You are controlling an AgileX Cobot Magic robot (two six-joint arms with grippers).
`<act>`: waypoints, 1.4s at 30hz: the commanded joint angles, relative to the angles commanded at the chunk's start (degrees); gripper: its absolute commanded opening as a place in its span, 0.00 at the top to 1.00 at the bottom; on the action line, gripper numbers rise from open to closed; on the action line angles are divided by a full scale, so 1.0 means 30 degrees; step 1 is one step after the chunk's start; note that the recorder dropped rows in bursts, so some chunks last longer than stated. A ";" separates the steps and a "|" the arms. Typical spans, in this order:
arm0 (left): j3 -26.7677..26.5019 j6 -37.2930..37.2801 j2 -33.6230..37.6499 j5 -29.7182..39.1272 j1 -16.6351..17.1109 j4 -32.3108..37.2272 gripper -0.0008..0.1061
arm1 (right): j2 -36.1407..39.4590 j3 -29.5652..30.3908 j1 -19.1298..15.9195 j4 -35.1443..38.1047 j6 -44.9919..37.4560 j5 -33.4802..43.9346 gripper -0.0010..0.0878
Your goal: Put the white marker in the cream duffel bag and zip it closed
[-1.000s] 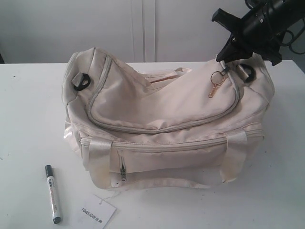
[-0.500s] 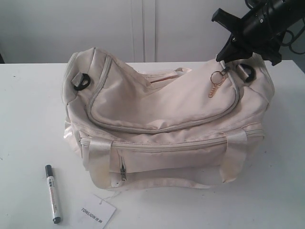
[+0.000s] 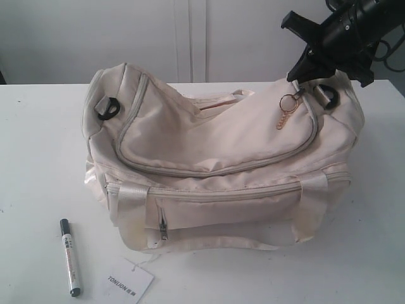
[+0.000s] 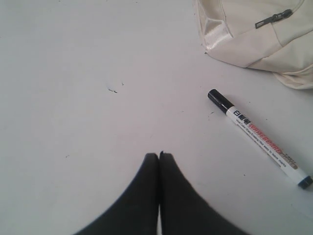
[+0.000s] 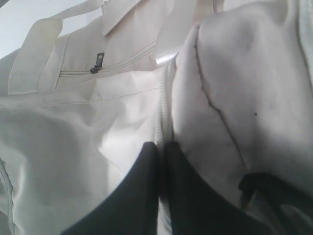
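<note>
The white marker (image 3: 69, 258) lay on the bench (image 3: 38, 158) beside the cream duffel bag (image 3: 215, 145), not touching it. The left pincer (image 4: 159, 155) hung clenched and empty near the marker. The right pincer (image 5: 161, 146) was clenched against the bag's top zip. Whether it pinched the pull was hidden, and its arm was cut off by the frame.

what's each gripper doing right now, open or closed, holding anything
Left gripper: closed, empty, over the white table.
Right gripper: closed, tips at the large cream fabric duffel bag; whether it pinches anything cannot be told.
</note>
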 joint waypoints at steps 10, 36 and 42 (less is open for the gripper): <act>0.0000 0.0000 0.0000 0.0000 0.0000 0.0000 0.99 | 0.0000 0.0000 0.0000 -0.0106 0.0000 0.0010 0.99; 0.0000 0.0000 0.0000 -0.9605 0.0000 -0.1986 0.99 | 0.0000 0.0000 0.0000 -0.0144 0.0000 0.0010 0.99; 0.0000 -0.0268 0.0000 -1.0071 0.0000 -0.1986 0.99 | 0.0000 0.0000 0.0000 -0.0144 0.0000 0.0010 0.99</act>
